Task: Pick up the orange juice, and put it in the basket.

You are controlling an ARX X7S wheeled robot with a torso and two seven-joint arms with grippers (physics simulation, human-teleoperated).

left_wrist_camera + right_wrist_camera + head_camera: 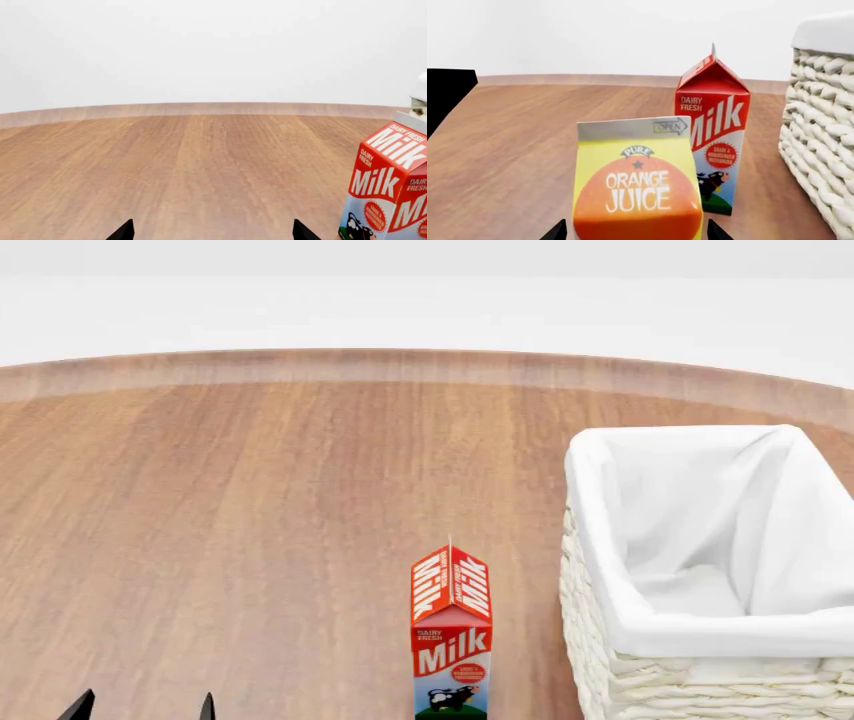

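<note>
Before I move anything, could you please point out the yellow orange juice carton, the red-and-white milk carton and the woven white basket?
yellow orange juice carton (637, 192): right wrist view, orange circle on its front.
red-and-white milk carton (451, 645): head view, front panel.
woven white basket (667, 690): head view, wicker front wall.

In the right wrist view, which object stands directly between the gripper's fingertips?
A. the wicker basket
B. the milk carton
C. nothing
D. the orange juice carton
D: the orange juice carton fills the gap between the right gripper tips, with the milk carton behind it.
</note>
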